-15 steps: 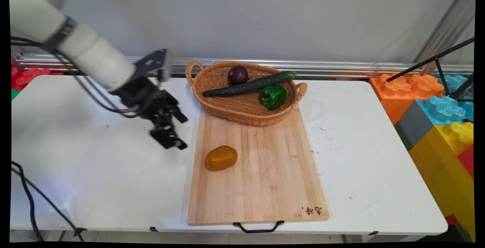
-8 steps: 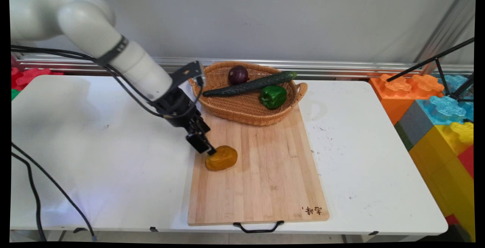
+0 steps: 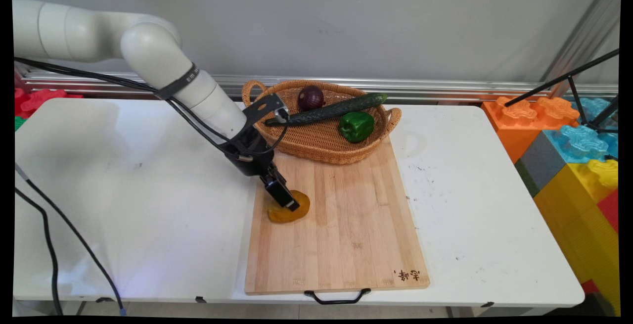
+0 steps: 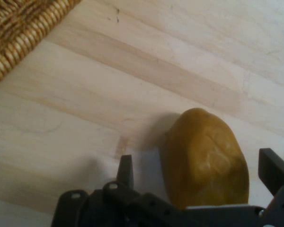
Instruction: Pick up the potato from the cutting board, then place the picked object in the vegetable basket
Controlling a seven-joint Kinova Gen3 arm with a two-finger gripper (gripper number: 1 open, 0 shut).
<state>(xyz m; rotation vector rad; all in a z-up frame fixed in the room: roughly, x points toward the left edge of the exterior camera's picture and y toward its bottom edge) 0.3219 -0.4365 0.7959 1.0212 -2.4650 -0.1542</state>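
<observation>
Jaws spread wide, one finger on either side of the lumpy orange-brown potato-like object [image 4: 206, 158], neither visibly pressing on it. Black two-finger gripper [image 3: 285, 204] slanted down from the upper left and lowered right over that object, with the left finger [image 4: 126, 171] a little apart from it and the right finger [image 4: 274, 170] just beside its far flank. Object lying on its side on the pale wooden cutting board [image 3: 346, 235], near the board's left edge and well short of the oval woven wicker basket [image 3: 316, 143]. Straddled along its narrower width, presumably because that span fits between the fingers. Basket seated partly on the board's far end, holding a dark purple-red onion [image 3: 310, 97], a long dark green cucumber [image 3: 326, 110] propped across from rim to rim, and a glossy green bell pepper [image 3: 356, 125]. White table [image 3: 123, 205] beneath everything. Bright plastic building blocks [image 3: 568, 146] stacked off the table's right side. Black cables [image 3: 44, 225] drooping from the white arm [image 3: 163, 67] down over the table's left.
</observation>
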